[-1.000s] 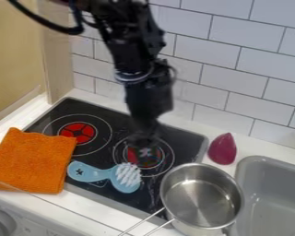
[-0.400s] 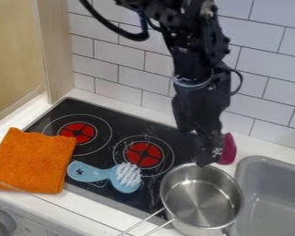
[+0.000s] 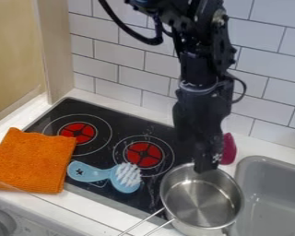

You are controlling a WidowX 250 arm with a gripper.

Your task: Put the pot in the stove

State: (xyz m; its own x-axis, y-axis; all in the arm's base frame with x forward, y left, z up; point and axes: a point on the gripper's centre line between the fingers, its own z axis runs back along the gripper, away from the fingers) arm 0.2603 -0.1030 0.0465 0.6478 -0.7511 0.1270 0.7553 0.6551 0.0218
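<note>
White tiles (image 3: 107, 53) back the pale table (image 3: 264, 144), and from where I'm standing the black arm (image 3: 199, 69) hangs down in front of them. Its gripper (image 3: 205, 168) is right at the far rim of the pot. I can't tell how wide it is open, or whether it has hold of the metal.

Upright between the stove (image 3: 122, 123) and the sink (image 3: 264, 160), the steel pot (image 3: 202, 207) has its handle (image 3: 144, 223) pointing towards the near left. It hides part of the stove's corner, so I can't say if they touch. Just behind is a dark pink thing (image 3: 229, 150).

I'd call this the grasping step, with the placing not done. Next, I reckon, it needs a sure pinch on that rim, then a small lift and a move left to the nearer burner (image 3: 144, 155). The blue brush (image 3: 96, 173) lies close by there, so a low swing could catch it with the handle. Farther left, the orange cloth (image 3: 33, 161) seems well out of the way.
</note>
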